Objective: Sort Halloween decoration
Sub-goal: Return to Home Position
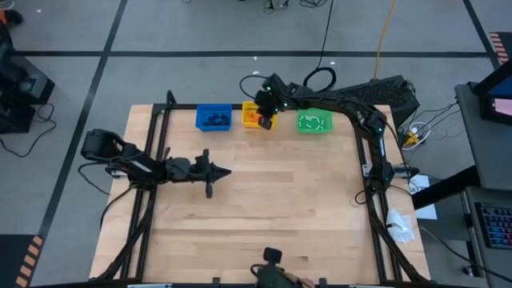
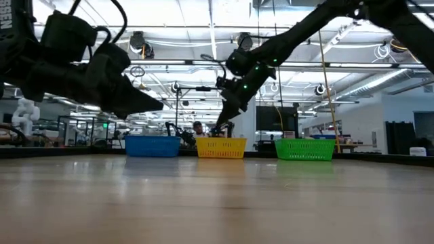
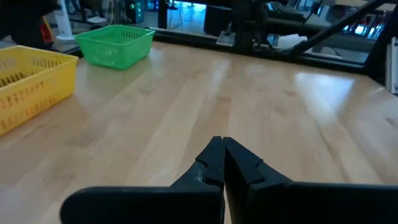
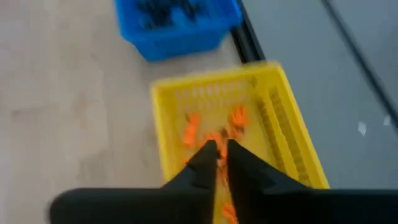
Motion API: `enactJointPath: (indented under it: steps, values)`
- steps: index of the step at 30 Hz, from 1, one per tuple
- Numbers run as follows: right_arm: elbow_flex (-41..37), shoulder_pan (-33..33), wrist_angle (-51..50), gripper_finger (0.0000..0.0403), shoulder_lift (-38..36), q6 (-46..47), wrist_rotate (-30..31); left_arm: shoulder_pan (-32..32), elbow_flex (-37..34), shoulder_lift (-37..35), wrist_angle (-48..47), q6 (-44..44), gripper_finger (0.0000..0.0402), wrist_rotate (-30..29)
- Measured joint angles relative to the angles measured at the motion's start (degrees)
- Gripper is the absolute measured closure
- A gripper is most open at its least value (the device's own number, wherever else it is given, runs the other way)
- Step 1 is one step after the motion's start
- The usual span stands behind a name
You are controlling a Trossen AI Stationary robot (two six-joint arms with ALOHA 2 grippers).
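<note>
Three bins line the far edge of the bench: a blue bin, a yellow bin and a green bin. The right gripper hangs just above the yellow bin, fingers pinched nearly together and gripping nothing, with orange trinkets lying beneath it. Black trinkets sit in the blue bin and white trinkets in the green. The left gripper hovers over bare wood, well apart from the bins, clenched and empty.
</note>
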Motion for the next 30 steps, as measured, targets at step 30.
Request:
enactJointPath:
  steps: [30]
  values:
    - [-77.99, 8.74, 61.23, 0.0402, -58.35, 9.04, 6.71, 8.23, -4.46, -20.31, -10.68, 4.61, 0.0402, 11.41]
